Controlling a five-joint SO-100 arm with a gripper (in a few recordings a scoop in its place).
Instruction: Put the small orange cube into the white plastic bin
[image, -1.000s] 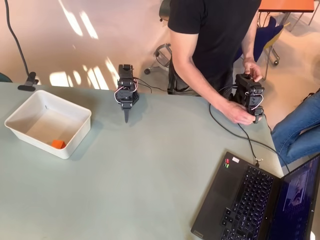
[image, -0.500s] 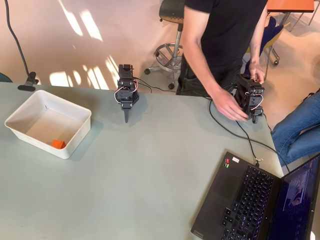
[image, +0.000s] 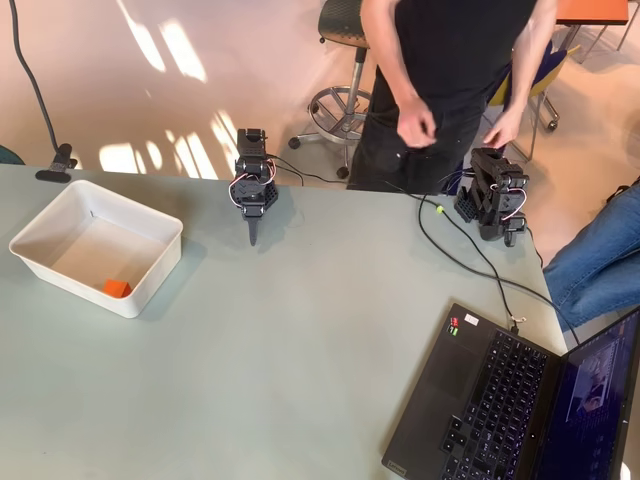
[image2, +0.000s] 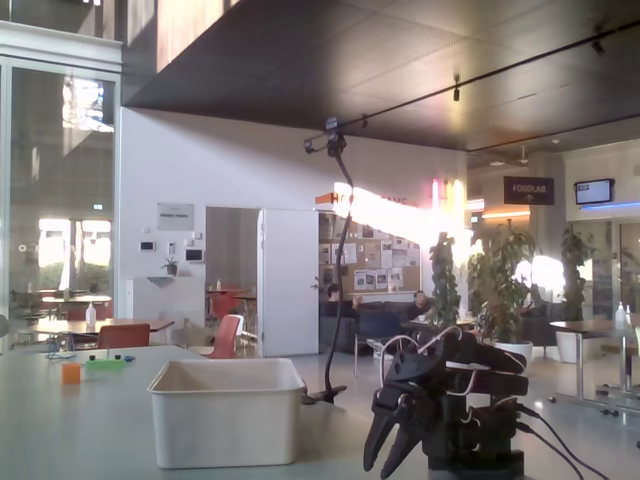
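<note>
A: Which step is in hand?

B: The placing looks done. The small orange plastic cube (image: 116, 288) is seen on the floor of the shallow white rectangular plastic bin (image: 152, 224), well to the left of the black 2-finger claw (image: 252, 236) in the overhead view. Nothing is held; the fingers appear drawn together, pointing down at the pale green table (image: 300, 350).

A: And the next move?

B: Little is judged to be called for: the arm is folded near the table's far edge, so rest seems enough.
</note>
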